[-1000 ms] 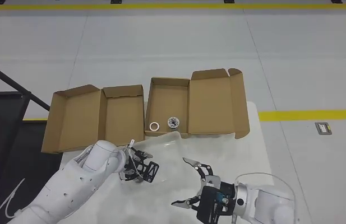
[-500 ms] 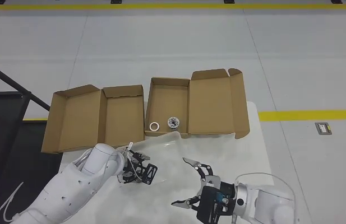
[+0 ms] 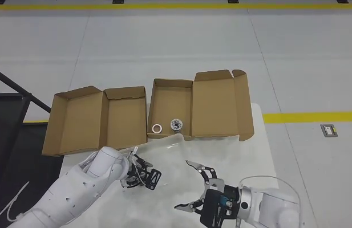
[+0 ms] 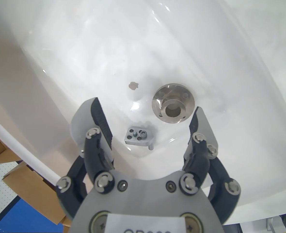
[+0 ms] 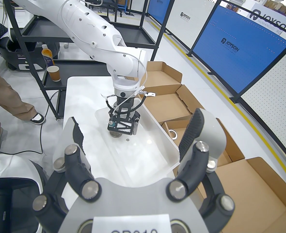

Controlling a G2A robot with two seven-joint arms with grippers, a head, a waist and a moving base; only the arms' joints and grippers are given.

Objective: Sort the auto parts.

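surface: white table (image 3: pixel 266 162) | on it: 1 white tray (image 4: pixel 143 37)

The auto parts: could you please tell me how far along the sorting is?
Done: a ring and a toothed part lie in one cardboard box. In hand: nothing; the open left tool hangs over the flange and small plate in the white tray. Left: both of those; the right tool is open.

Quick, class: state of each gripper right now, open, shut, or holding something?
Left gripper: open, empty, above the round metal flange in the white tub.
Right gripper: open, holding nothing.
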